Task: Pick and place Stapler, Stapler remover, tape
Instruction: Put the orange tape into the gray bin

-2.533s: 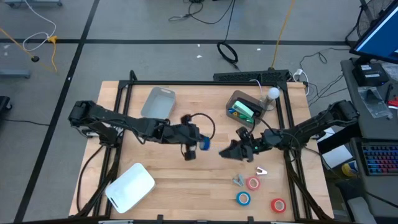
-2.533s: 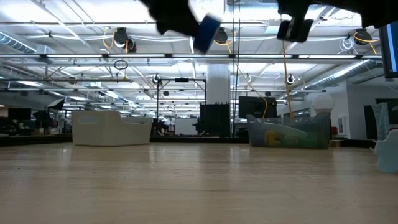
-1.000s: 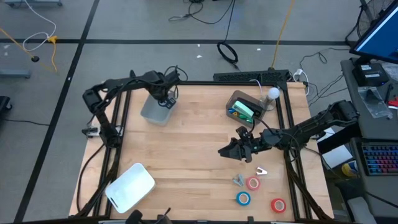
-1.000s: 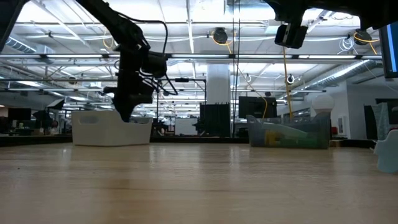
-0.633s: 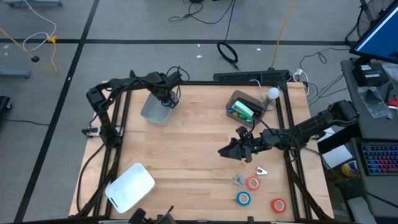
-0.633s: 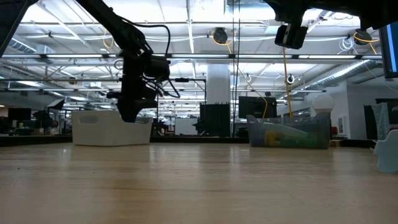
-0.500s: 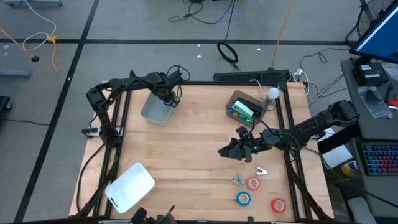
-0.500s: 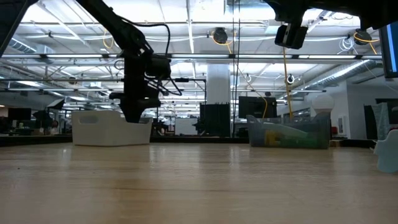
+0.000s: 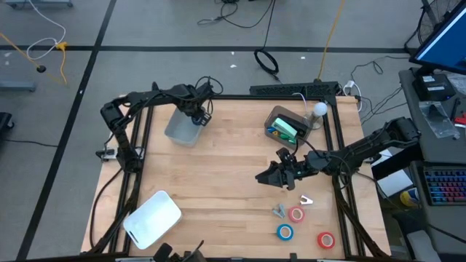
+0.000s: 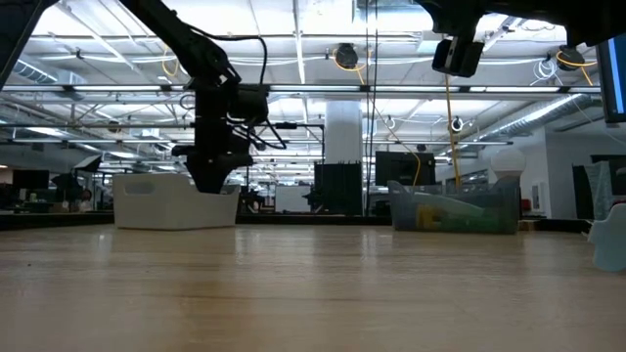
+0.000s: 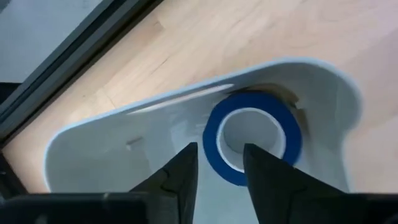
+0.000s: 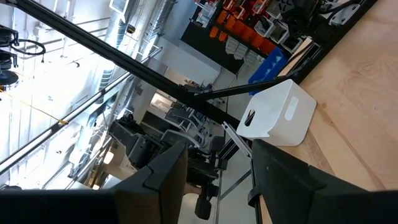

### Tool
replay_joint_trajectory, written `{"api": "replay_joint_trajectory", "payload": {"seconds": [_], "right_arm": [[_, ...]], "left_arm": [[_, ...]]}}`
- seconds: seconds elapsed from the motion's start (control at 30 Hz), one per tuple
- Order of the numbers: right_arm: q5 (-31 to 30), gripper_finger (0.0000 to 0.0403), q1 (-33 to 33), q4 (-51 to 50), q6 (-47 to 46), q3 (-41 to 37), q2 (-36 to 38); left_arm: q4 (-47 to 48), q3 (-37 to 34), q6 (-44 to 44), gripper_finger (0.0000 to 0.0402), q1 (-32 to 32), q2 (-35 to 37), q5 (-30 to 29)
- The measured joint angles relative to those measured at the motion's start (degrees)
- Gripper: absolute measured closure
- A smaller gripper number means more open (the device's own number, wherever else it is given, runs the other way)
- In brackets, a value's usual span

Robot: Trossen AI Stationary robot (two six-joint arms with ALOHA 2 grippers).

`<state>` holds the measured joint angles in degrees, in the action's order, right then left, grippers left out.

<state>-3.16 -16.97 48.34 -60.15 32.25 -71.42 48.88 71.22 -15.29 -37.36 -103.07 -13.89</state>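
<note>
Tape status: blue roll (image 11: pixel 252 137) lies flat inside the grey bin (image 9: pixel 183 125) at upper left of the bench (image 9: pixel 233 182) in the high view, just under the left tool (image 9: pixel 198 116), whose fingers (image 11: pixel 177 177) stand apart with nothing between them. Two red rolls (image 9: pixel 295 214) (image 9: pixel 325 239) and one blue roll (image 9: pixel 285 232) sit at lower right, beside small metal claw pieces (image 9: pixel 279 211). Right tool (image 9: pixel 266 177) hangs mid-bench, right of centre, fingers apart, empty. Clear bin (image 9: pixel 285 125) at upper right; white bin (image 9: pixel 151 217) at lower left.
</note>
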Motion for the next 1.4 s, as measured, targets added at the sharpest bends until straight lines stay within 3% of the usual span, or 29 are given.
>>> {"api": "replay_joint_trajectory", "payload": {"seconds": [0.13, 0.23, 0.4, 0.57, 0.83, 1.07, 1.33, 1.4], "right_arm": [[2.3, 0.0228, 0.0, -1.1, 1.5, 0.0, 0.0], [11.3, 0.0229, 0.0, -3.6, 3.0, 0.0, 0.0], [26.3, 0.0241, -0.7, -12.3, -6.6, 0.0, 0.1], [30.2, 0.0254, -3.8, -19.9, -14.1, 0.0, 2.7], [30.0, 0.0270, -11.7, -31.7, -35.3, 0.0, 10.6], [29.4, 0.0271, -21.0, -40.3, -59.4, 0.0, 16.4], [15.5, 0.0271, -31.5, -55.8, -67.5, 0.0, 20.7], [15.0, 0.0271, -33.7, -58.9, -68.9, 0.0, 20.4]], "left_arm": [[0.9, 0.0, 0.1, 0.0269, 0.0, 3.3, 2.6], [1.0, 0.0, 0.0, 0.0269, 1.1, 7.7, 4.8], [0.3, 0.0, -0.3, 0.0268, 6.2, 16.4, 7.7], [-1.9, 0.0, -0.2, 0.0268, 14.6, 22.5, 8.0], [-14.9, 0.0, 2.6, 0.0268, 29.0, 23.4, 8.1], [-21.1, 0.0, 5.2, 0.0268, 36.0, 21.3, 8.0], [-23.1, -0.3, 3.3, 0.0268, 39.6, 18.9, 7.9], [-24.5, -1.6, 2.6, 0.0268, 40.1, 18.9, 7.9]]}}
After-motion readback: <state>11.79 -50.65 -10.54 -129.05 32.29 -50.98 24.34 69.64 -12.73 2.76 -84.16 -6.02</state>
